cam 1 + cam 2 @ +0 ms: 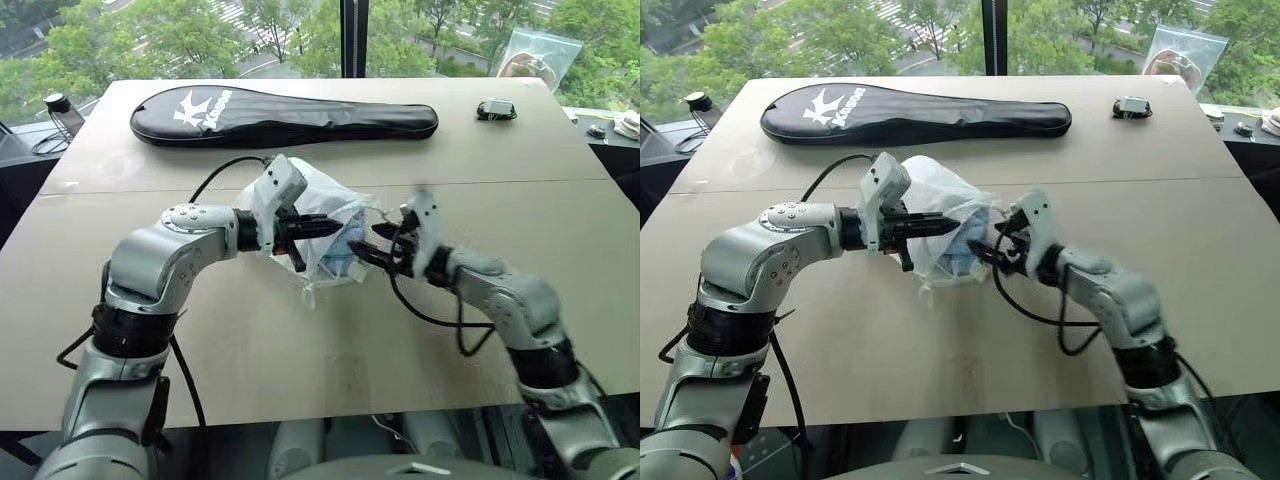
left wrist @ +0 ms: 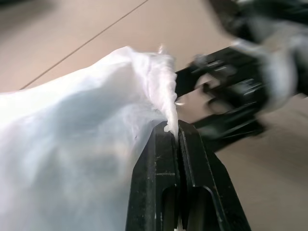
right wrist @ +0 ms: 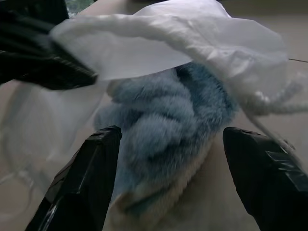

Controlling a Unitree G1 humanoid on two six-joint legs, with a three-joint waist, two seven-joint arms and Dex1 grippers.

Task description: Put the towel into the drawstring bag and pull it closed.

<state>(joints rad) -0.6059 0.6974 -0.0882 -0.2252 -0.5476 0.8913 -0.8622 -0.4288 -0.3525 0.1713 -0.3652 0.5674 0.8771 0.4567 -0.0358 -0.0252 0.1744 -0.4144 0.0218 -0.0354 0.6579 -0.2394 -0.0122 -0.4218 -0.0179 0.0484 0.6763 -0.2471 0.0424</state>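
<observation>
Beige tabletop (image 1: 300, 360); fluffy blue towel (image 3: 163, 125) inside thin white drawstring bag (image 3: 192, 33).

We read one marking: a white logo, a large stylised "K" followed by a brand word that looks like "Kason", though its small letters are unclear to us, on the long black fabric racket cover (image 1: 284, 116) lying on the table.
</observation>
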